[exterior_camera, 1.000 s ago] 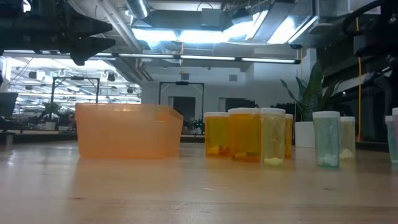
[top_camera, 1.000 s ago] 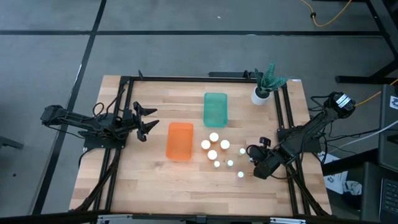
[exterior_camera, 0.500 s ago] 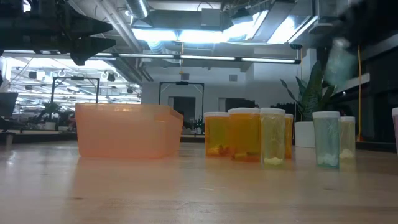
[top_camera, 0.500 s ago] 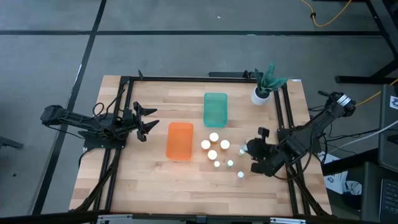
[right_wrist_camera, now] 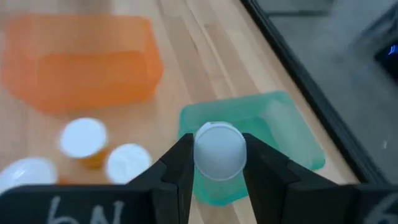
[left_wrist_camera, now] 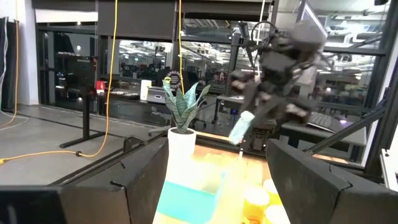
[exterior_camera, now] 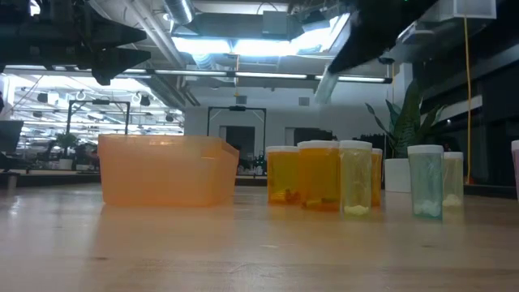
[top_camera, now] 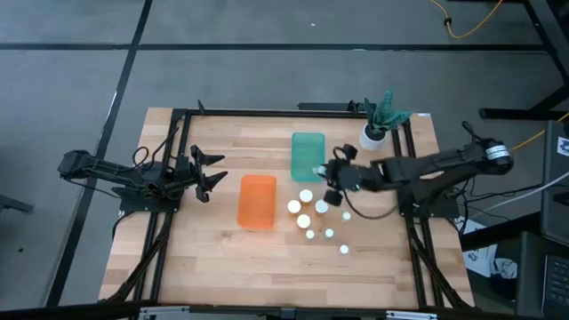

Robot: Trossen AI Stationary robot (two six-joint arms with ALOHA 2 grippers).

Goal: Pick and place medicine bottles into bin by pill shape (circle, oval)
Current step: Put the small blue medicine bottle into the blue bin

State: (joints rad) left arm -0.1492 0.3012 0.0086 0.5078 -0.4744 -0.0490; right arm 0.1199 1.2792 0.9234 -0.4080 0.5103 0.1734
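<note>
Light wooden plank table [top_camera: 204,258] with a black frame. Translucent orange bin [top_camera: 258,201] beside a translucent teal-green bin [top_camera: 308,154]. White-capped medicine bottles [exterior_camera: 319,175], amber and pale green. White pot [top_camera: 372,137] with a green striped plant.

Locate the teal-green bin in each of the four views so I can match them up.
High view: teal-green bin, behind the orange bin, beside the right claw.
Low view: not visible.
Left wrist view: low centre, before the plant pot.
Right wrist view: under the held bottle.
Shared landmark: the orange bin.
</note>
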